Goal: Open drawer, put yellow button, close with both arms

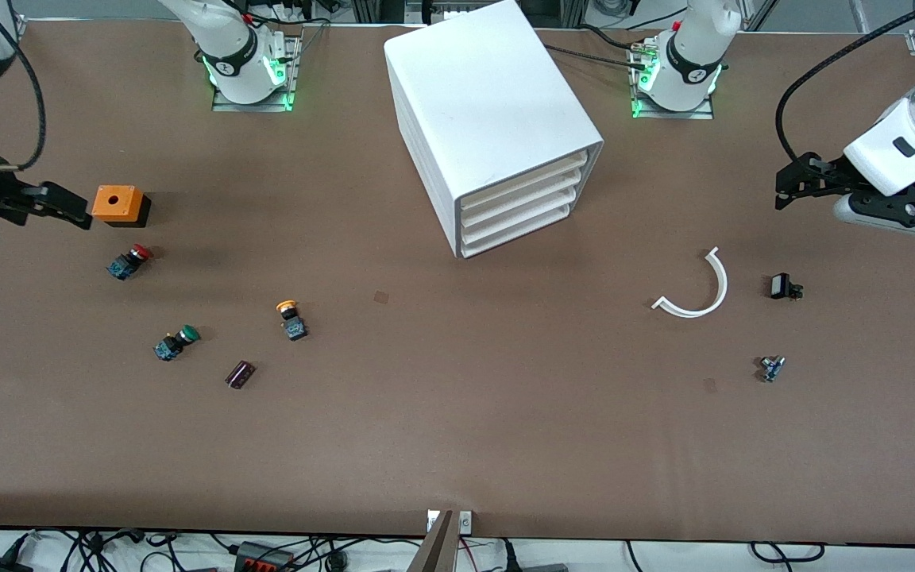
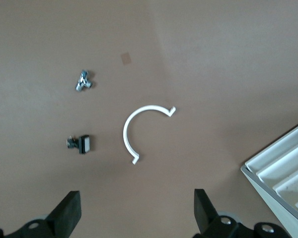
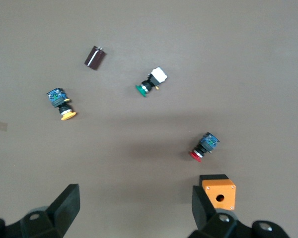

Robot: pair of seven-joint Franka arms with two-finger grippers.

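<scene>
The white cabinet (image 1: 489, 103) stands at the middle of the table. All four of its drawers are shut, and the drawer (image 1: 525, 187) is the uppermost. A corner of the cabinet shows in the left wrist view (image 2: 283, 163). The yellow button (image 1: 291, 315) lies on its side on the table, toward the right arm's end; it also shows in the right wrist view (image 3: 62, 104). My left gripper (image 1: 791, 179) is open and empty over bare table at the left arm's end (image 2: 136, 208). My right gripper (image 1: 68, 208) (image 3: 134, 203) is open and empty, up beside an orange box.
An orange box (image 1: 117, 204), a red button (image 1: 130, 260), a green button (image 1: 175, 342) and a dark cylinder (image 1: 240, 374) lie around the yellow button. A white curved strip (image 1: 700, 290), a small black part (image 1: 783, 286) and a small metal part (image 1: 772, 368) lie toward the left arm's end.
</scene>
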